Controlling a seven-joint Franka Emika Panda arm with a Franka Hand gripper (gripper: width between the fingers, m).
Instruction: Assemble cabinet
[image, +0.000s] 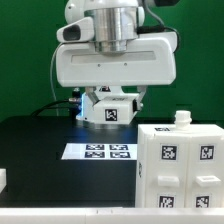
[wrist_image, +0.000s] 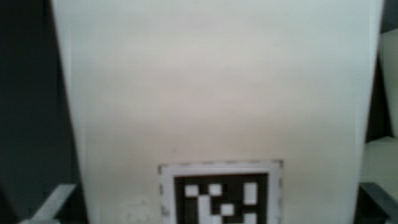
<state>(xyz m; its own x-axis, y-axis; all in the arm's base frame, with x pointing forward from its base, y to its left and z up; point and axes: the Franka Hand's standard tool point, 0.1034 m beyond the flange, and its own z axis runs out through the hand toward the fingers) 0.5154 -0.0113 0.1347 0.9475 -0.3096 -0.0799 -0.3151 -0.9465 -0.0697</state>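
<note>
A broad white panel (wrist_image: 214, 90) is seen filling the wrist view. A black-and-white square tag (wrist_image: 222, 195) is carried on the panel, at its near edge.

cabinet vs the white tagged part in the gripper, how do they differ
The cabinet stands on the table at the exterior view's right, away from the arm; the white tagged part is held in the gripper. The cabinet looks clearly larger and shows several tags across its faces, while the part shows two tags. In the wrist view the part fills nearly the whole picture; the cabinet does not appear there. Both are white with black-and-white square tags.
</note>
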